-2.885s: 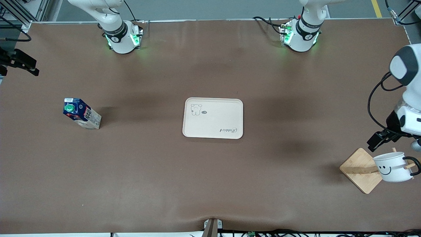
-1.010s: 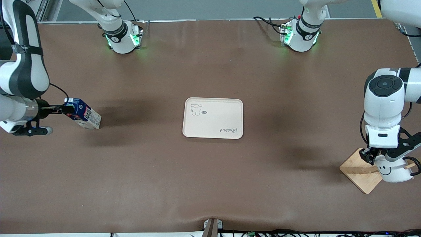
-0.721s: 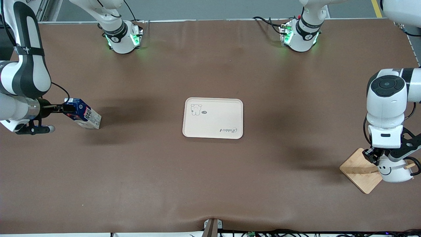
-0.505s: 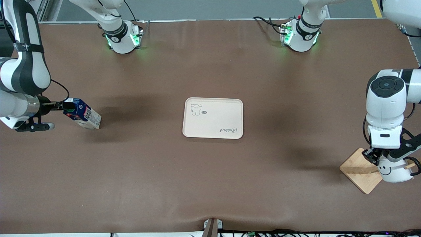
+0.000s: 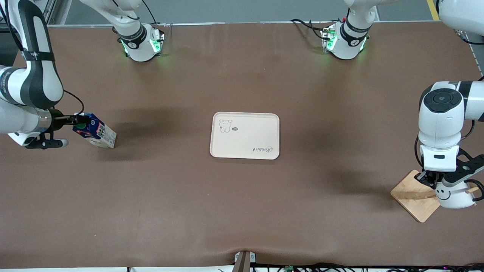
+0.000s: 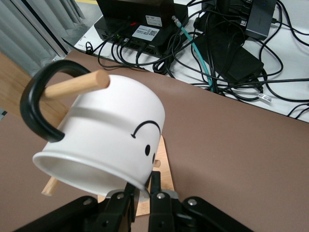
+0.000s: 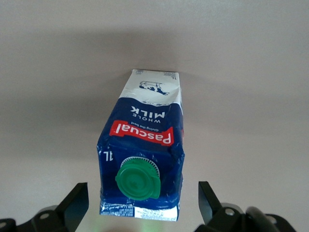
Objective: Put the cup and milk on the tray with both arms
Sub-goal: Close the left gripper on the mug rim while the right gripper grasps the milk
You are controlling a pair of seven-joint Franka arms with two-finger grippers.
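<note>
The milk (image 5: 97, 133) stands upright on the table near the right arm's end; in the right wrist view (image 7: 145, 140) I see its green cap. My right gripper (image 5: 80, 120) (image 7: 143, 195) is open, with its fingers wide apart on either side of the carton's blue top, not touching it. The cup (image 5: 455, 197) (image 6: 108, 130) hangs tilted by its black handle on a wooden peg (image 6: 77, 86) at the left arm's end. My left gripper (image 5: 435, 180) (image 6: 141, 191) is shut on the cup's rim. The tray (image 5: 249, 132) lies empty at mid table.
The diamond-shaped wooden rack base (image 5: 414, 196) (image 6: 162, 164) sits under the cup near the table's edge. Cables and black boxes (image 6: 145, 24) lie off the table by the cup. A small bracket (image 5: 244, 258) sits at the table edge nearest the front camera.
My right gripper has slid toward the carton until its fingers flank the top. My left gripper has come down over the cup and settled on its rim. Cup and milk have not moved.
</note>
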